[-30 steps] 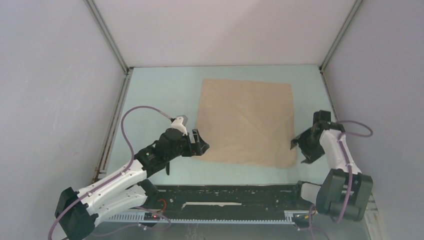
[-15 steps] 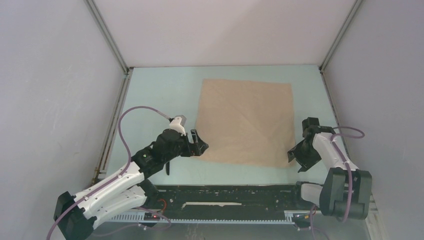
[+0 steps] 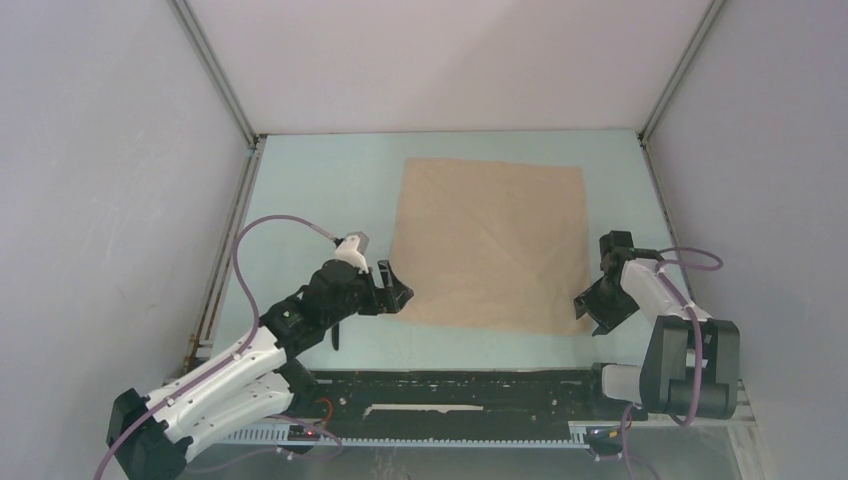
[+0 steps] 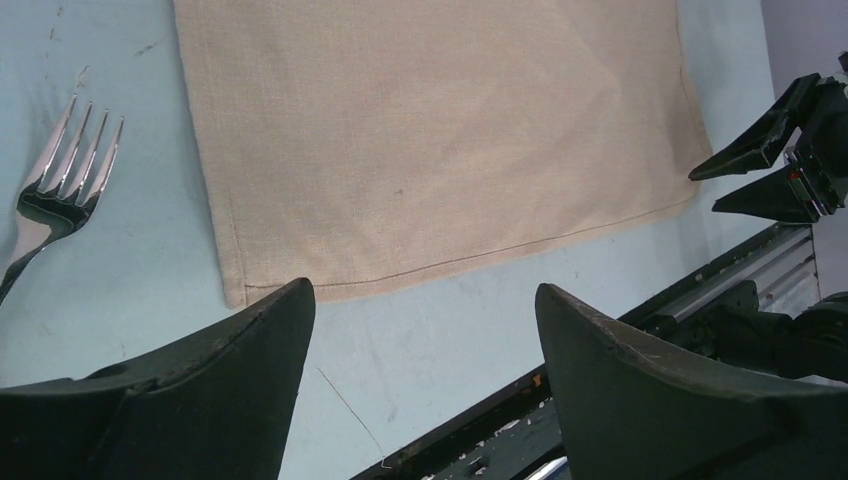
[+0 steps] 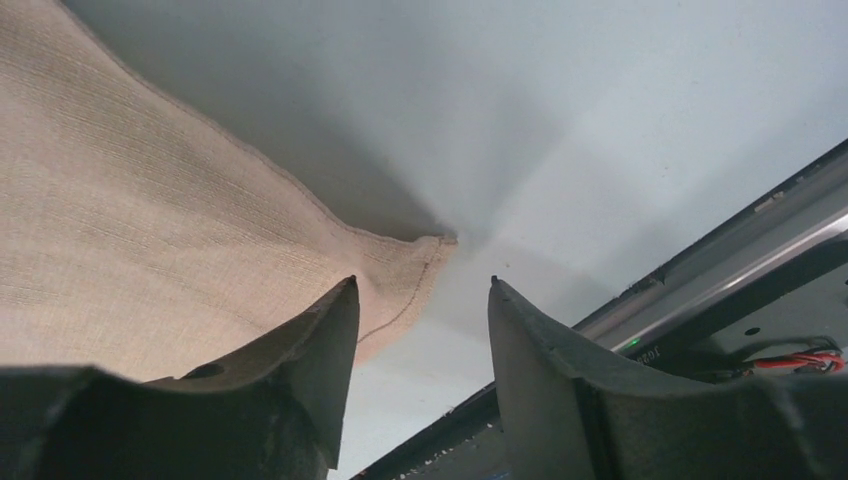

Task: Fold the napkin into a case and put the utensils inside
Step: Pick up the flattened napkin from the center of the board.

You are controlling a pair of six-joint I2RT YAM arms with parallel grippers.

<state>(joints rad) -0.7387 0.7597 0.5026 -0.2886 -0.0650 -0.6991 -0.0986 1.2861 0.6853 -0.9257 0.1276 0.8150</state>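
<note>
The beige napkin (image 3: 490, 240) lies flat and unfolded on the pale table. My left gripper (image 3: 400, 290) hovers open at its near-left corner, nothing between the fingers (image 4: 422, 288). The silver fork (image 4: 60, 180) lies on the table left of the napkin (image 4: 430, 130), tines pointing away. In the top view a slim dark piece (image 3: 336, 338), possibly the knife, pokes out from under the left arm. My right gripper (image 3: 590, 312) is low at the near-right corner, jaws partly open (image 5: 422, 282). The napkin's corner (image 5: 415, 260) sits just ahead of the gap, not pinched. No folded case is in view.
A black rail (image 3: 460, 395) runs along the near table edge between the arm bases. Grey walls close in the left (image 3: 110, 200), right (image 3: 760, 180) and back sides. Bare table (image 3: 320, 190) lies left of the napkin.
My right gripper moved nearer, down to the napkin's near-right corner, and its jaws narrowed. The left arm shifted slightly and stays open. The napkin has not moved.
</note>
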